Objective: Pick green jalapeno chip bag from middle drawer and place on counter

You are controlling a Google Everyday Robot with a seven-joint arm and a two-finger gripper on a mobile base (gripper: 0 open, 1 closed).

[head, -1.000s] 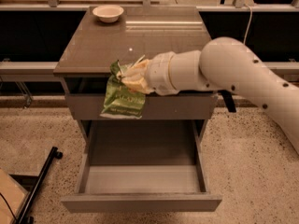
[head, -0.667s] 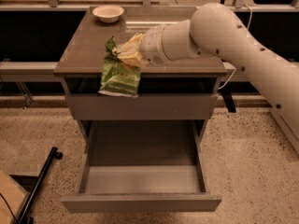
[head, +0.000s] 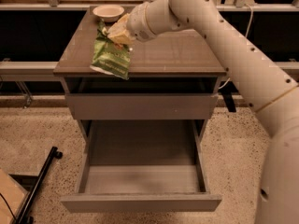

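My gripper [head: 113, 31] is shut on the top of the green jalapeno chip bag [head: 111, 55] and holds it hanging over the left part of the counter [head: 173, 55]. The bag's lower edge hangs near the counter's front edge. The middle drawer [head: 142, 171] stands pulled open below, its pale grey floor bare. The white arm reaches in from the right across the counter.
A small white bowl [head: 108, 11] sits at the counter's back left, just behind the gripper. A closed grey drawer front [head: 142, 106] is above the open drawer. A black pole [head: 39, 185] lies on the speckled floor at lower left.
The gripper has lifted the chip bag from in front of the upper drawer up and back over the counter's left side.
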